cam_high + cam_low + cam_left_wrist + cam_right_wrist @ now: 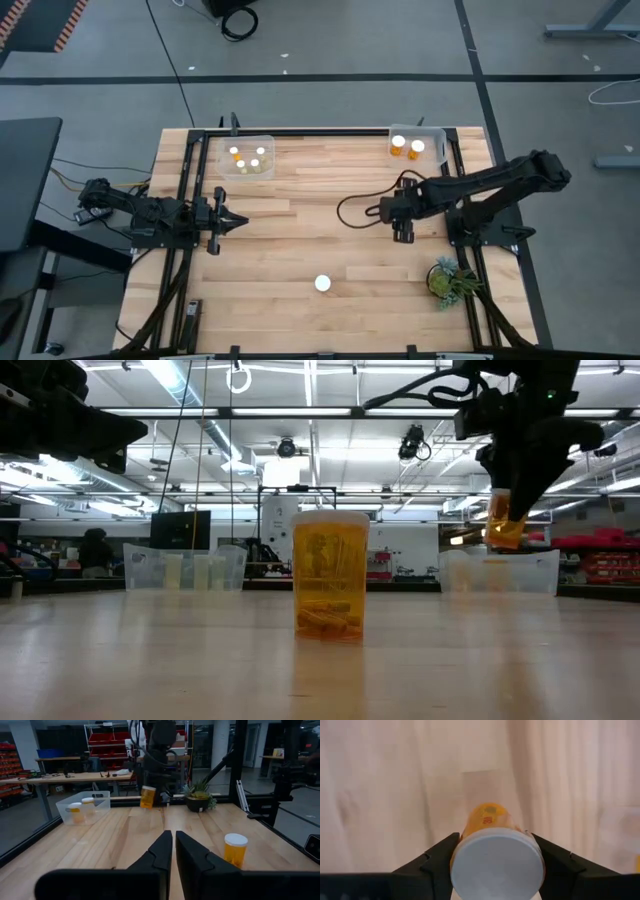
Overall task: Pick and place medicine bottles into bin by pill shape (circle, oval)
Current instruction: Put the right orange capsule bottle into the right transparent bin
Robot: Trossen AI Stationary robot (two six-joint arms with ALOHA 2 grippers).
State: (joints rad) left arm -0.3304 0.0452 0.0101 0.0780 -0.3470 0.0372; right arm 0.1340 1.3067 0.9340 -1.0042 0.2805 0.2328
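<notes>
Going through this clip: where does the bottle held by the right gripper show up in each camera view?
High view: hidden beneath the right gripper, mid-table.
Low view: held bottle hangs upper right, above the table.
Left wrist view: bottle at centre, beneath the far arm.
Right wrist view: fills lower centre, white cap toward the camera.
Shared landmark: the lone standing bottle.

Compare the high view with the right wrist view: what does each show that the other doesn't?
Only the high view: both bins, the left bin with four bottles and the right bin with two, a lone bottle standing on the table, the plant, and the left gripper shut and empty.
Only the right wrist view: the held bottle clamped at its white cap.
Both: the right gripper over bare wood.
</notes>
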